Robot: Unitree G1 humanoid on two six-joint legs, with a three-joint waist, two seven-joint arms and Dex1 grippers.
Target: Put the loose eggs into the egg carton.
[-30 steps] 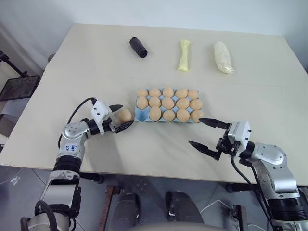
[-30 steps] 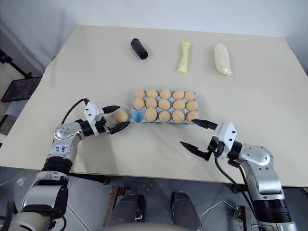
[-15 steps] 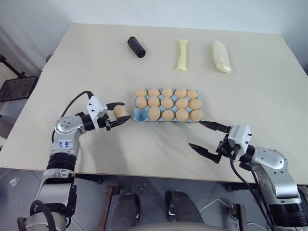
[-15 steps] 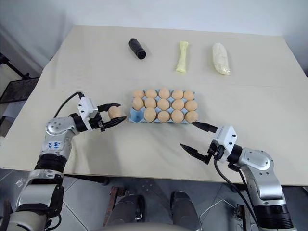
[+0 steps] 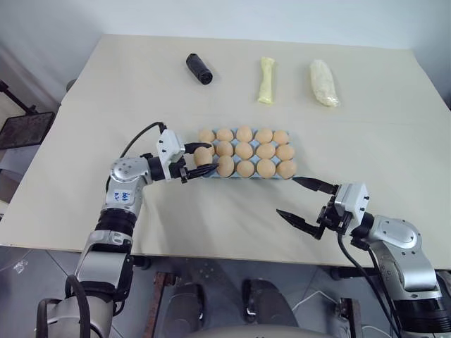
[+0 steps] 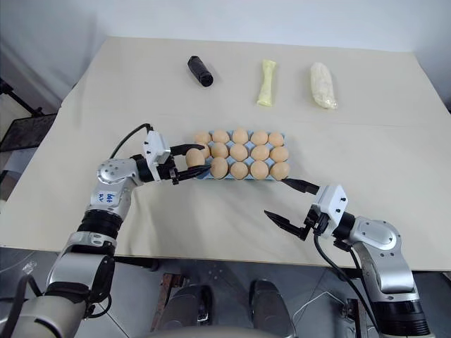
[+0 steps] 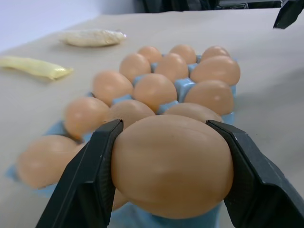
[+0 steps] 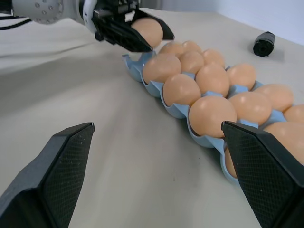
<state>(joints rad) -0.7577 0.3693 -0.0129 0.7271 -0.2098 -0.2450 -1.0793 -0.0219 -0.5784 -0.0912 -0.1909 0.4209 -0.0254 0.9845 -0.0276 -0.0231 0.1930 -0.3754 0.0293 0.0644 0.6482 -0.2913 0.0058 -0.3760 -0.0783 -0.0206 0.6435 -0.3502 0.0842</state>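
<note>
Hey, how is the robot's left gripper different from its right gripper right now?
The left gripper is shut on a smooth tan-orange egg; the right gripper is open and holds nothing. The left gripper sits at the left end of the light blue moulded egg carton, above its near corner; the right gripper hangs over bare table beside the carton's near right corner. Both have two black fingers.

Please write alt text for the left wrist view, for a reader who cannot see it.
A tan-orange egg is clamped between the left gripper's two black fingers, held just in front of a light blue egg carton full of matching eggs. Behind the carton, a pale yellow bag and a white bag lie on the beige table.
</note>
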